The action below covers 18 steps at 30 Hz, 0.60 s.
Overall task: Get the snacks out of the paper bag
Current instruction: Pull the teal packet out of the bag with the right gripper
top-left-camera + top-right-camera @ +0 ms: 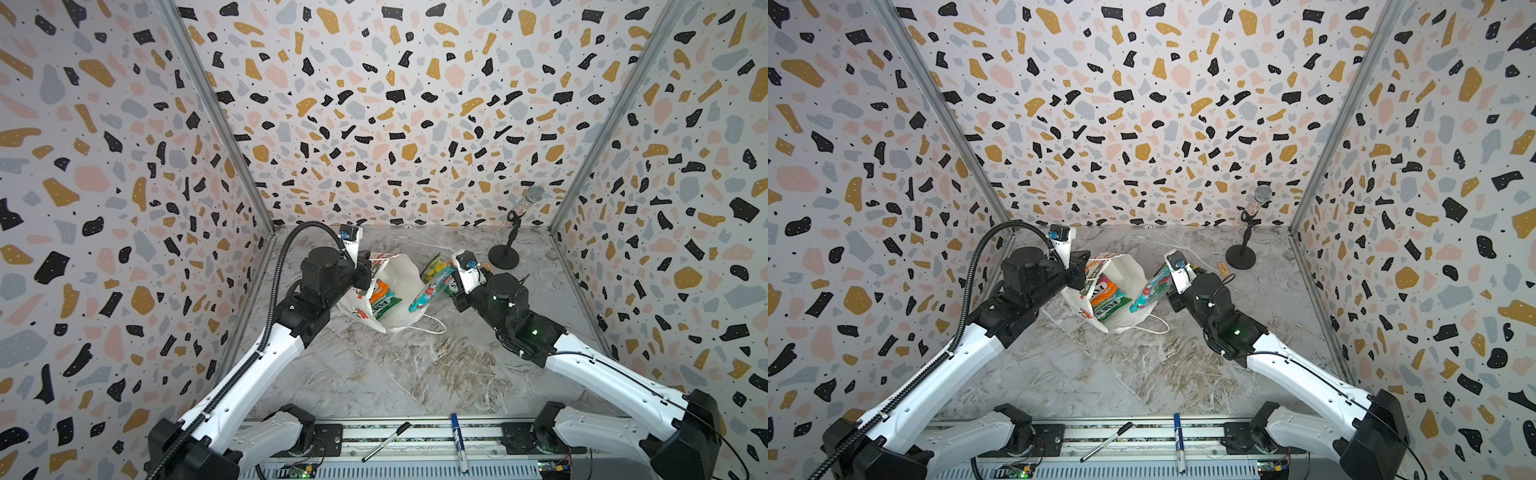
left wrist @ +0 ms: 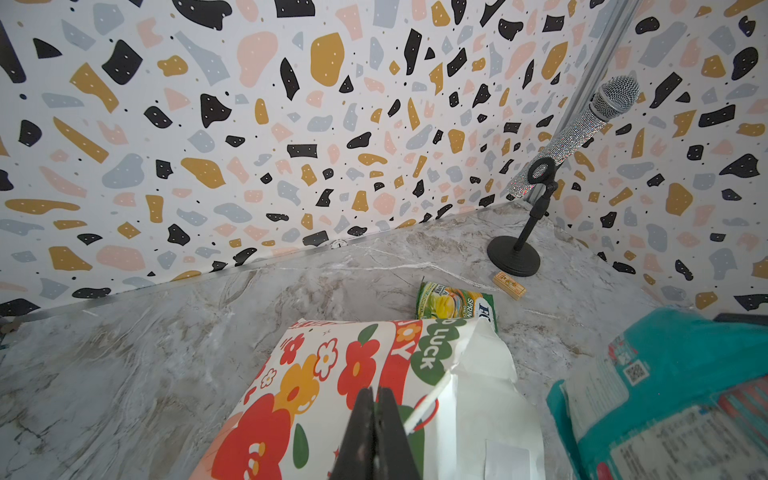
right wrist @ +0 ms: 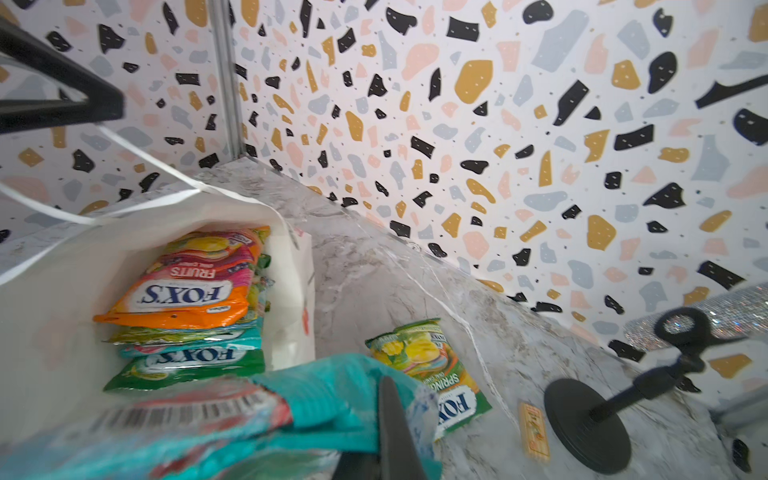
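left end effector (image 2: pixel 375 395): clamped on paper bag (image 1: pixel 401 274) cord (image 2: pixel 428 399), bag on tabletop (image 1: pixel 415 374) far half, printed LUCK | right end effector (image 3: pixel 388 392): gripping teal packet (image 1: pixel 428 295) | in bag: orange packet (image 3: pixel 187 291) FOX'S FRUITS | toward far edge: green packet (image 3: pixel 432 374) FOX'S SPRING

High top views look down on the whole table (image 1: pixel 395 374); close wrist views share the paper bag (image 2: pixel 316 374).
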Each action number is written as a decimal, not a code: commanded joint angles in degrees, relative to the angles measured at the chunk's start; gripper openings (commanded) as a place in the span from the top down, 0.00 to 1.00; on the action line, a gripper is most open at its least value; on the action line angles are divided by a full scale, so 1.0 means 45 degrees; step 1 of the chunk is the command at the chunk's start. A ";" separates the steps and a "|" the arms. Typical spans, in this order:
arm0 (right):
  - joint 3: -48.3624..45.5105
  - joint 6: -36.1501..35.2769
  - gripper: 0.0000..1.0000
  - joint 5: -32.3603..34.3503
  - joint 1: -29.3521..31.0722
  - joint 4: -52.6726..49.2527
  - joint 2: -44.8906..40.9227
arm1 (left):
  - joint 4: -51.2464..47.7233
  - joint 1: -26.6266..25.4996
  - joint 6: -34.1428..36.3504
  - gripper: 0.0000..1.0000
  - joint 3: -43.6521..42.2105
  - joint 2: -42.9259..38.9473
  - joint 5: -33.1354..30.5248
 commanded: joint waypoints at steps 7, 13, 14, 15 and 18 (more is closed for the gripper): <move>0.0151 0.2199 1.00 -0.2847 -0.3916 -0.1352 -0.0369 | 0.0342 0.0016 0.0145 1.00 -0.0046 -0.0168 -0.0080; -0.0537 0.3030 1.00 -0.4417 -0.5822 -0.2032 0.0758 | 0.0352 0.0013 0.0140 1.00 -0.0046 -0.0163 -0.0099; -0.0697 0.3181 1.00 -0.4706 -0.6014 -0.1990 0.0913 | 0.0352 0.0000 0.0145 1.00 -0.0051 -0.0163 -0.0099; -0.0826 0.3273 1.00 -0.4962 -0.6217 -0.1960 0.1080 | 0.0348 0.0006 0.0151 1.00 -0.0050 -0.0163 -0.0099; -0.1077 0.3619 1.00 -0.5747 -0.6789 -0.1913 0.1713 | 0.0352 0.0014 0.0153 1.00 -0.0047 -0.0143 -0.0099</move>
